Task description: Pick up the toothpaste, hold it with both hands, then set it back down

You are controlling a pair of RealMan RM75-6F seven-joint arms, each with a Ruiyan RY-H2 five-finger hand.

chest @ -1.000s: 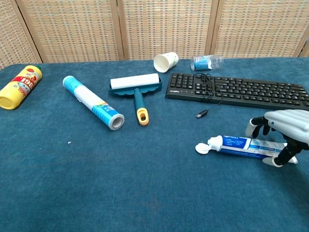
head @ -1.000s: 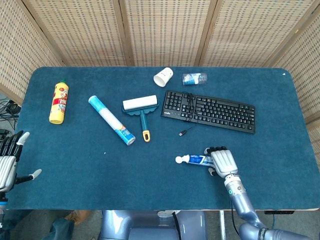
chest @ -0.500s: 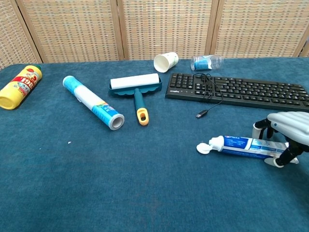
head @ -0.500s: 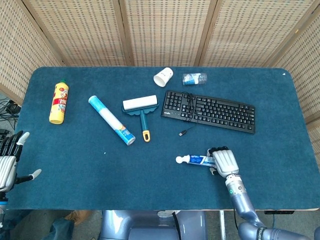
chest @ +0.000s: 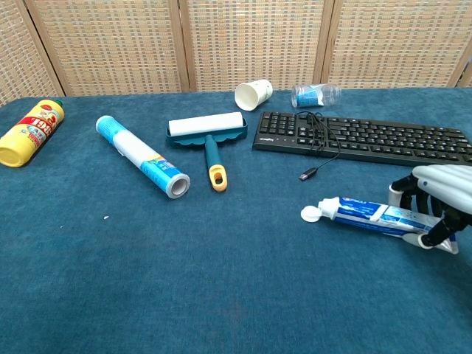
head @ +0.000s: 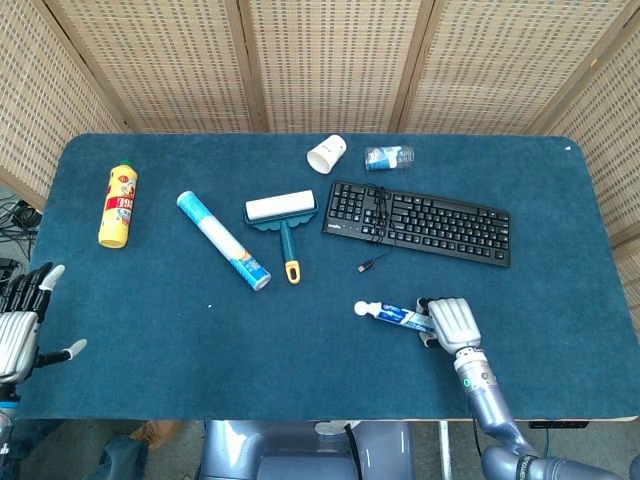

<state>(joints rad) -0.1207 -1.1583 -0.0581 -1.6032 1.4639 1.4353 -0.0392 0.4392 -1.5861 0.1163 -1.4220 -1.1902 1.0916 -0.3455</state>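
Wicker screens back a blue-covered table (head: pixel 150 340). From the head view, the right hand (head: pixel 452 322) wraps the toothpaste (head: pixel 395 315) by its tail, cap end pointing away to the hand's left; the left hand (head: pixel 20 325) hangs spread and empty, well apart off the table edge.

From the chest view, the toothpaste looks tilted, cap just clear of the cloth. Pickup seems begun; the two-handed hold and set-down remain.

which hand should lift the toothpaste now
Right. The right hand already has its fingers curled around the tail end of the toothpaste, while the left hand hangs off the table's far left edge, holding nothing.
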